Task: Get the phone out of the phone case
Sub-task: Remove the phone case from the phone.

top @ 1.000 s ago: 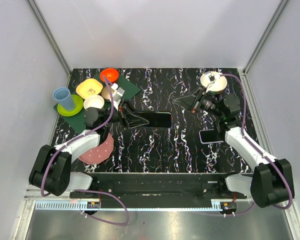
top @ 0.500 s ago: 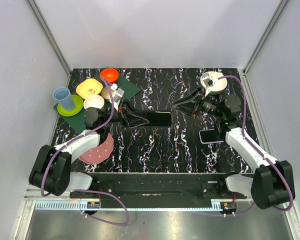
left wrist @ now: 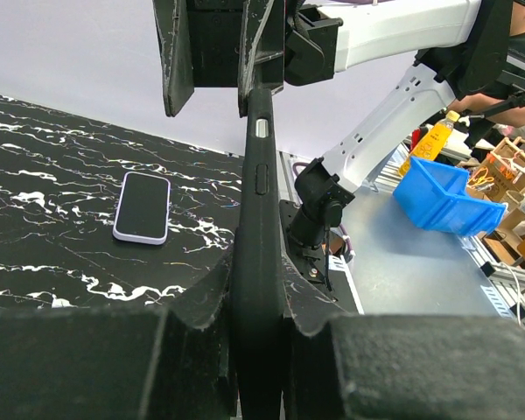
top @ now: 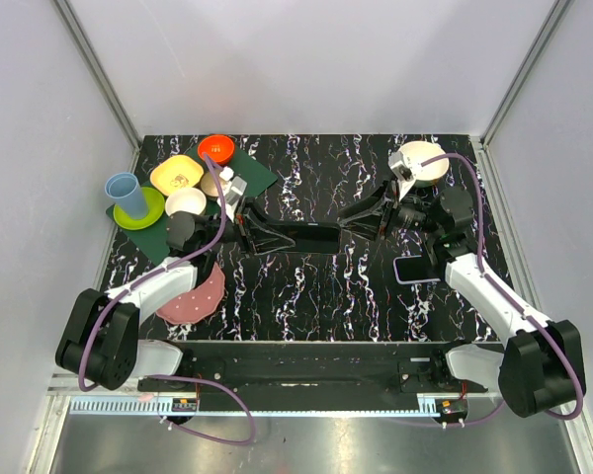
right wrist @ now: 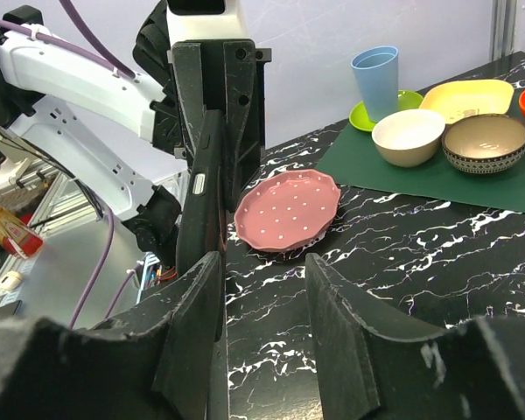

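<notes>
My left gripper (top: 262, 237) is shut on the left end of a black cased phone (top: 311, 237), held on its long edge well above the table's middle. In the left wrist view the phone (left wrist: 255, 201) stands edge-on between my pads (left wrist: 201, 350). My right gripper (top: 351, 219) is open at the phone's right end. In the right wrist view the phone's edge (right wrist: 199, 192) lines up with the left finger (right wrist: 188, 332) and the gap between the fingers holds nothing. A second phone with a lilac rim (top: 418, 269) lies flat at the right.
A pink dotted plate (top: 196, 294) lies front left. A blue cup (top: 127, 194), a green plate, and yellow, red, white and patterned bowls crowd the green mat (top: 247, 176) at the back left. A cream bowl (top: 422, 160) sits at the back right.
My right gripper has moved slightly toward the front at the phone's right end and opened wider. My left gripper keeps its hold; the phone looks turned more onto its edge.
</notes>
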Available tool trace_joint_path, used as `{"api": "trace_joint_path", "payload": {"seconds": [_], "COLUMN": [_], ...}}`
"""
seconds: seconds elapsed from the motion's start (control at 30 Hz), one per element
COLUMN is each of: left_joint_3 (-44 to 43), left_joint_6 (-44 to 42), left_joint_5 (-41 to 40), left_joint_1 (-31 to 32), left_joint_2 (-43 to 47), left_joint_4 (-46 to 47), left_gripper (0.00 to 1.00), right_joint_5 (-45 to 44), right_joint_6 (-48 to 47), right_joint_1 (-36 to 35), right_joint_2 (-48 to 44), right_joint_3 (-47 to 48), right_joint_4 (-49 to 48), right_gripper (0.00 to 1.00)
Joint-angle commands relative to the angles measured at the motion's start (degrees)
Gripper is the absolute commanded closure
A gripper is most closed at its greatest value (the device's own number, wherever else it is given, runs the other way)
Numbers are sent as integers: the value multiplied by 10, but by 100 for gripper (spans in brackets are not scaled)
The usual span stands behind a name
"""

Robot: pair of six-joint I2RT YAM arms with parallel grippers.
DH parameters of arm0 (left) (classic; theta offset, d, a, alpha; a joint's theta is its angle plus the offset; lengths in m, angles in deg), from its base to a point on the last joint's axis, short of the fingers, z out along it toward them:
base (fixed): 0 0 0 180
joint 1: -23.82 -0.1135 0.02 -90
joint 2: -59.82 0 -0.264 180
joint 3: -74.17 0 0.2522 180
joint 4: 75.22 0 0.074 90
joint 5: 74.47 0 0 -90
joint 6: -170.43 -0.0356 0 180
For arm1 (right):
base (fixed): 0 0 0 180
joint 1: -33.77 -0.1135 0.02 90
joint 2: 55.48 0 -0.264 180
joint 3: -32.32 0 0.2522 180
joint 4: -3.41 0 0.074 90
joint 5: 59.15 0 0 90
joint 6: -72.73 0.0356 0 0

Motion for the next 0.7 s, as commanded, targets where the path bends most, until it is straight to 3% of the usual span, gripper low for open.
{"api": "trace_joint_path", "payload": {"seconds": [0.0,0.3,0.67], "left_joint_3": [-19,-18,-18], "left_joint_6": [-24,-25,-31], "left_joint_5": [-37,-36,-37], "left_joint_1": [-2,-2,-2], "left_joint_2": [16,15,16], "left_joint_4": [38,36,30], "left_gripper": [100,100,100], "right_joint_5": [32,-31,-14], "right_joint_6": [-8,16,93], "right_joint_1": [-15,-13,3], "right_joint_2": [-17,-32,-42], "right_joint_3": [10,-5,-6], "right_joint_4": [-32,-83,-141], "right_gripper": [50,48,44]}}
